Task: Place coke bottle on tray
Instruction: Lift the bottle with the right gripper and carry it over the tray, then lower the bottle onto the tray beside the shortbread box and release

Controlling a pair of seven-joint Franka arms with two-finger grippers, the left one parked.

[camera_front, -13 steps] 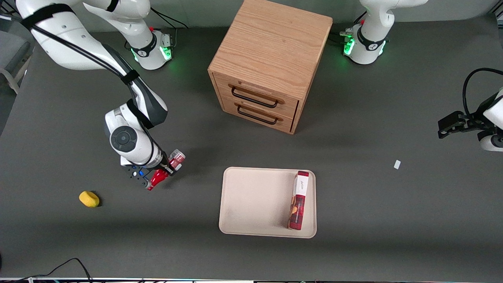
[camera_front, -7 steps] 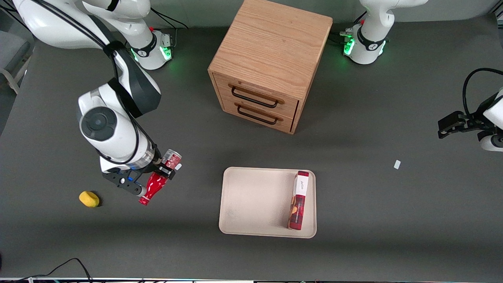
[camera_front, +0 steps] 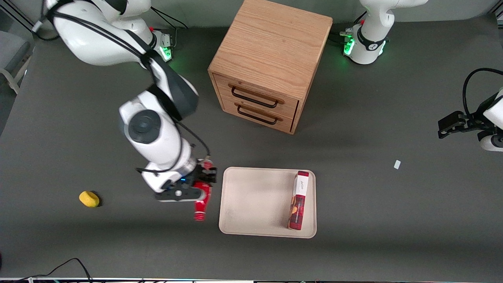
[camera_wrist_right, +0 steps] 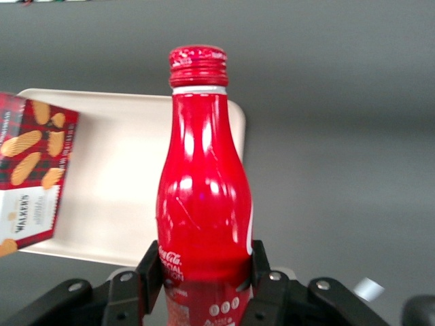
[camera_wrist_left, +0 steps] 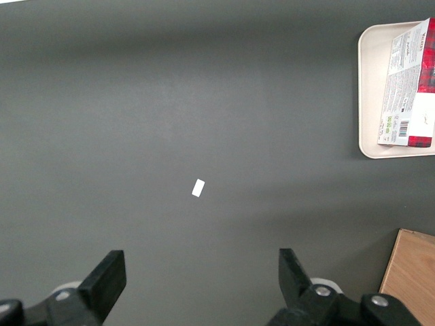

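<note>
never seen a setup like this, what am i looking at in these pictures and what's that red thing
These are two white robot arms bolted to a dark table. One picture looks down on the scene from the front; the other two come from small cameras on each arm's wrist.

The red thing is a coke bottle, clamped by its body in the working arm's gripper, cap pointing away from the arm. The gripper's wrist camera shows it close up. It hangs just beside the tray, not yet over it.

On the tray lies a red-and-white biscuit box. Also on the table: a wooden two-drawer cabinet, a small yellow object and a white scrap.
</note>
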